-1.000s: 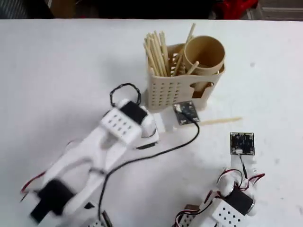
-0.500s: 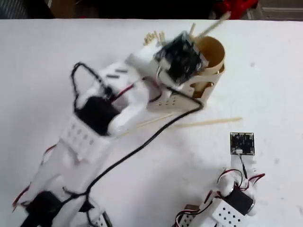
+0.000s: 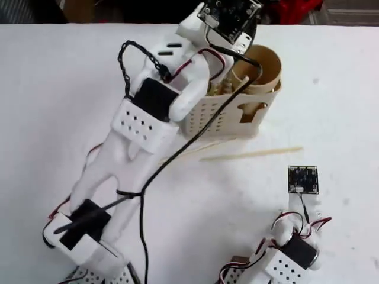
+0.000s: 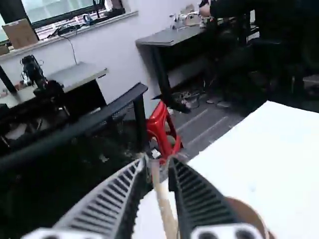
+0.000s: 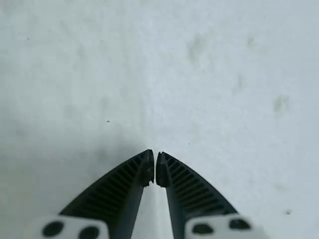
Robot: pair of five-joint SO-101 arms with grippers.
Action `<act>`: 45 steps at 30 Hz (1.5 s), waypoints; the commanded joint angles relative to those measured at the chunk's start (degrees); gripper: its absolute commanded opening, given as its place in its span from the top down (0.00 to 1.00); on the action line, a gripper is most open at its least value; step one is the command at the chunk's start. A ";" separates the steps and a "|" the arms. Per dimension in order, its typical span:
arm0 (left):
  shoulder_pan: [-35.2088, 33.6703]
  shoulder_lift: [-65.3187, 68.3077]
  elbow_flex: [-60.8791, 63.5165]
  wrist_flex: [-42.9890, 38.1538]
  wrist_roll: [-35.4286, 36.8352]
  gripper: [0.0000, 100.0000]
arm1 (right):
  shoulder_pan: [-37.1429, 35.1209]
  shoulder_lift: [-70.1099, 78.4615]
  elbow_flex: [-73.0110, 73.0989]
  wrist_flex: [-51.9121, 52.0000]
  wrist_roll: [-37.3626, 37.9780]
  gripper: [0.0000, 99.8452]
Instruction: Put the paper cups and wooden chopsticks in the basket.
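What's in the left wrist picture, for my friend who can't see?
A black ribbed tool pinches a pale wooden chopstick near the rim of a brown paper cup. Beyond the white table are a red stool and grey desks.

The left arm point(image 3: 142, 124) lies across the basket point(image 3: 228, 118), hiding the side away from the paper cup point(image 3: 263, 68) and most of the bundled chopsticks point(image 3: 218, 89) inside. On the desk point(image 3: 331, 89) just in front of the basket, a loose chopstick point(image 3: 204, 146) runs under that arm, so one end is hidden. The held chopstick point(image 4: 162, 199), pinched in the left end effector point(image 4: 157, 162), is cut off by the picture's edge.
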 commanded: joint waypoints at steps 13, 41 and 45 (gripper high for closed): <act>-6.64 -12.53 -2.90 32.70 0.79 0.90 | 0.48 -0.04 0.53 -0.57 0.00 0.98; -15.16 -15.43 70.86 6.68 -19.08 0.82 | 0.48 -0.04 0.53 -0.57 0.00 0.98; -15.16 -12.09 70.24 5.80 -19.16 0.82 | 0.48 -0.04 0.53 -0.57 0.00 0.98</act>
